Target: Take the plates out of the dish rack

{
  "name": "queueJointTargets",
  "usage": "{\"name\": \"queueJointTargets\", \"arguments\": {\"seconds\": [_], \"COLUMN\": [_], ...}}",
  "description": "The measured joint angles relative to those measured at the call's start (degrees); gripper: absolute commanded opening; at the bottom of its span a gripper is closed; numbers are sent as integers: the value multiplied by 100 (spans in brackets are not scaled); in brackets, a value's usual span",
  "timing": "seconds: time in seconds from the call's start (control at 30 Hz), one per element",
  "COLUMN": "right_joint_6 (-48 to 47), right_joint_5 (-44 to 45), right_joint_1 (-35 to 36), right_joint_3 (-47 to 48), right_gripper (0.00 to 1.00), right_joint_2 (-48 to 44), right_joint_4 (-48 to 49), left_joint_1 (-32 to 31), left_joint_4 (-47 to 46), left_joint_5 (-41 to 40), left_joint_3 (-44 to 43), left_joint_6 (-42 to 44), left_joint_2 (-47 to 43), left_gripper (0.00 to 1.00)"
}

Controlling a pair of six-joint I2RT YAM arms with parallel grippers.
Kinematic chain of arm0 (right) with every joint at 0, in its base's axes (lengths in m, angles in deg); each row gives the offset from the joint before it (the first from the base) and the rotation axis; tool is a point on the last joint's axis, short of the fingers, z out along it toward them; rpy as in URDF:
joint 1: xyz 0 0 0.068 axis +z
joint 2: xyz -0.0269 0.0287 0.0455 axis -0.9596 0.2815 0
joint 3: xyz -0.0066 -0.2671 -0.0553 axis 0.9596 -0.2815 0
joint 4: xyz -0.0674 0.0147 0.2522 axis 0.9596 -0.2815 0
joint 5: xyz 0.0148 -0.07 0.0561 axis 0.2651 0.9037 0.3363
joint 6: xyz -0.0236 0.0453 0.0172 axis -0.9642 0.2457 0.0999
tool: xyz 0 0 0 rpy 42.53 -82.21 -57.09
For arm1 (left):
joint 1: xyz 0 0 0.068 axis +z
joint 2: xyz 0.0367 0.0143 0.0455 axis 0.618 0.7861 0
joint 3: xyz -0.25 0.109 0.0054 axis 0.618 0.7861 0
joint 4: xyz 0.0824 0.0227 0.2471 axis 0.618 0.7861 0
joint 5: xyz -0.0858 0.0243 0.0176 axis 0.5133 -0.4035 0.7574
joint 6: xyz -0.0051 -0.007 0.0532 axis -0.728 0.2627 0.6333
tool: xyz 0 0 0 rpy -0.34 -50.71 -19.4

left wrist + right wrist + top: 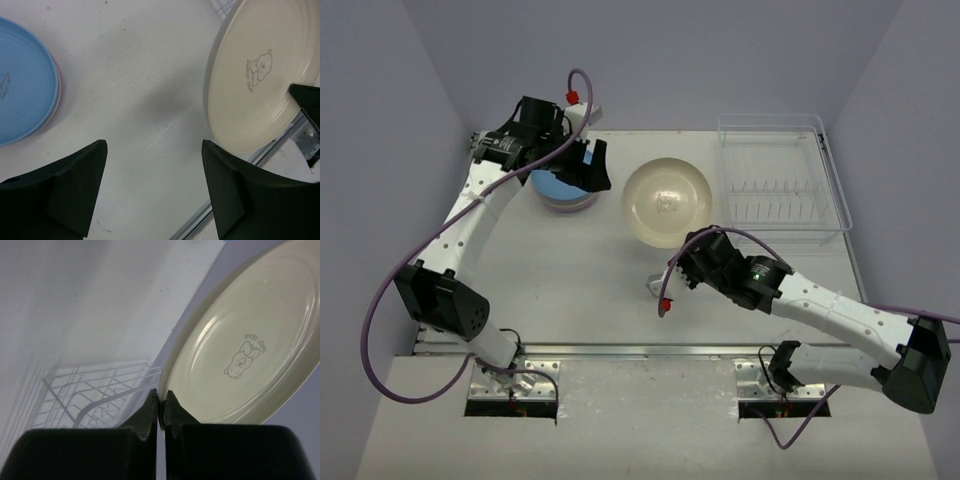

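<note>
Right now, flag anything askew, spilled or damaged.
Nothing is spilled or damaged. Only the cream plate stands out: the right gripper holds it aloft by its rim alone, between the blue-topped plate stack and the dish rack.

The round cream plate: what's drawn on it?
Round cream plate shows a grey bear outline; left wrist view.

1. In the top view, the stack of plates (563,196) is partly covered by the left gripper (592,168), so its count cannot be told.
2. The blue plate (25,85) is cut off by the left edge, and only thin rims are seen beneath it.
3. The cream plate (250,350) is cut off by the right edge.
4. The dish rack (100,385) is blurred and partly hidden behind the right gripper (161,404).
</note>
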Motion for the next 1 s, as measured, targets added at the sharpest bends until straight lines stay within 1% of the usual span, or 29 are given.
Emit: {"name": "queueJointTargets", "arguments": {"seconds": [0.17, 0.27, 0.33, 0.43, 0.47, 0.5, 0.57, 0.6, 0.63, 0.67, 0.7, 0.73, 0.83, 0.87, 0.9, 0.93, 1.0], "right_joint_6": [-251, -337, -369, -376, -376, -376, -373, -372, -374, -375, -372, -368, -362, -369, -371, -375, -354], "right_joint_5": [257, 311, 342, 393, 409, 414, 415, 416, 419, 421, 421, 419, 445, 470, 477, 497, 531], "right_joint_1": [316, 433, 494, 540, 544, 549, 556, 558, 558, 560, 562, 563, 574, 584, 589, 589, 588], "right_joint_3": [-26, -36, -36, -36, -36, -36, -36, -36, -45, -56, -65, -94, -228, -253, -269, -275, -286], "right_gripper": [0, 0, 0, 0, 0, 0, 4, 5, 10, 18, 21, 24, 52, 53, 78, 98, 99], "right_joint_2": [10, 46, 76, 143, 161, 179, 205, 215, 219, 219, 219, 217, 214, 214, 214, 213, 206], "right_joint_4": [576, 737, 812, 826, 827, 827, 824, 823, 833, 845, 854, 884, 917, 935, 998, 1069, 1206], "left_joint_1": [-435, -604, -673, -694, -694, -694, -695, -697, -701, -706, -712, -715, -718, -718, -712, -697, -630], "left_joint_4": [51, 66, 71, 73, 70, 62, 46, 30, 16, 2, -14, -16, -142, -137, -138, -137, -138], "left_joint_5": [-305, -446, -491, -528, -528, -536, -546, -553, -559, -571, -587, -599, -606, -655, -656, -655, -613], "left_joint_3": [23, 46, 48, 49, 58, 82, 141, 166, 192, 212, 229, 235, 237, 238, 240, 240, 237], "left_joint_6": [130, 172, 202, 214, 209, 215, 212, 202, 201, 197, 185, 146, 99, 104, 109, 112, 111], "left_joint_2": [126, 152, 196, 284, 303, 310, 311, 311, 311, 311, 311, 311, 316, 319, 348, 378, 455], "left_gripper": [65, 56, 54, 42, 35, 31, 22, 20, 14, 3, 0, 0, 0, 0, 0, 0, 0]}}
